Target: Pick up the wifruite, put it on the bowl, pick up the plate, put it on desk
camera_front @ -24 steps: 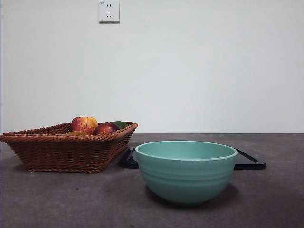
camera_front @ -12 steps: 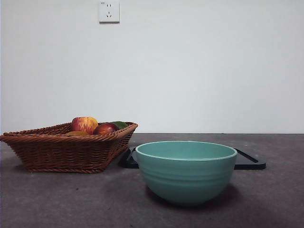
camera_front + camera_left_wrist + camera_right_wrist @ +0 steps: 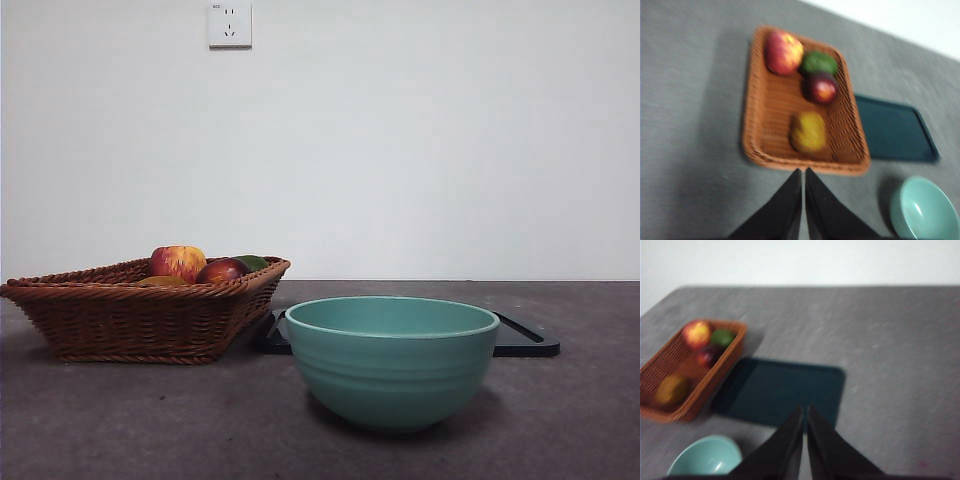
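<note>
A brown wicker basket (image 3: 130, 325) holds a yellow-brown fruit (image 3: 808, 131), a red-yellow apple (image 3: 178, 262), a dark red fruit (image 3: 222, 270) and a green fruit (image 3: 818, 63). The teal-green bowl (image 3: 390, 365) stands empty on the desk (image 3: 150, 420), near the front. A flat dark rectangular plate (image 3: 525, 340) lies behind it, next to the basket. My left gripper (image 3: 803, 172) is shut and empty, high above the desk near the basket's edge. My right gripper (image 3: 805, 410) is shut and empty, high above the plate (image 3: 785, 390). Neither arm shows in the front view.
A white wall with a power socket (image 3: 229, 24) stands behind the desk. The basket takes the left side, and the bowl and plate the middle.
</note>
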Controlling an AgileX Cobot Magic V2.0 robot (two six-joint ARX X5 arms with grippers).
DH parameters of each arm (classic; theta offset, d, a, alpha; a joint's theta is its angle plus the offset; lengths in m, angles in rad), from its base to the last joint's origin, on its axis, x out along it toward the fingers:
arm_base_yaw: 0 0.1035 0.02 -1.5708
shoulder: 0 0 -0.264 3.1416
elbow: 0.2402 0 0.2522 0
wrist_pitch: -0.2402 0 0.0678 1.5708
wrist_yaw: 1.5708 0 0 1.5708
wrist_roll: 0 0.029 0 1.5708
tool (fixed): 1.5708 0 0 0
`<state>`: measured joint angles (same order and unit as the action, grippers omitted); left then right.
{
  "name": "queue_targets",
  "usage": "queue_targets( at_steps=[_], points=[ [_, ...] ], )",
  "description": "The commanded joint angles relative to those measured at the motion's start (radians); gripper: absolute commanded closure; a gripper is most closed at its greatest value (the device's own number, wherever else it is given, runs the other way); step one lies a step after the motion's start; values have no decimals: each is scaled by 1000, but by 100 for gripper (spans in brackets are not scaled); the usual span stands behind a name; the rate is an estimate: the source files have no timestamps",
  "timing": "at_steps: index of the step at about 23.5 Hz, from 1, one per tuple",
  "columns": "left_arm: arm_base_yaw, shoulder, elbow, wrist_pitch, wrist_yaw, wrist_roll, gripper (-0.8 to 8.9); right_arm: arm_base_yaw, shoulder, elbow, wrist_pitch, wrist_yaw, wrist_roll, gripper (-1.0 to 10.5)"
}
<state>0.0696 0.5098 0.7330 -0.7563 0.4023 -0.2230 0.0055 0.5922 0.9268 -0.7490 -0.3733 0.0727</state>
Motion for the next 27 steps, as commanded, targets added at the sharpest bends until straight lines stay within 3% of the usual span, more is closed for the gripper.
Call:
queue_targets(
  at_steps=[1, 9, 14, 15, 16, 18, 19, 27],
  points=[
    [-8, 72, 53, -30, 59, 66, 803, 23, 39, 36, -48, -37, -45, 940],
    [-68, 163, 101, -166, 77, 160, 803, 124, 107, 40, -209, -72, -108, 940],
    [-73, 162, 101, -174, 77, 162, 794, 165, 113, 40, -224, -72, -107, 940],
    [-73, 162, 101, -174, 77, 158, 748, 165, 113, 40, -224, -72, -107, 929],
    [-73, 162, 101, -174, 77, 154, 642, 165, 112, 40, -224, -72, -106, 851],
    [-73, 162, 101, -174, 77, 154, 398, 165, 112, 40, -224, -72, -98, 594],
    [-73, 162, 101, -174, 77, 154, 357, 165, 112, 40, -224, -72, -98, 538],
    [-98, 172, 127, -171, 76, 150, 379, 165, 112, 40, -224, -72, -98, 538]
  ],
)
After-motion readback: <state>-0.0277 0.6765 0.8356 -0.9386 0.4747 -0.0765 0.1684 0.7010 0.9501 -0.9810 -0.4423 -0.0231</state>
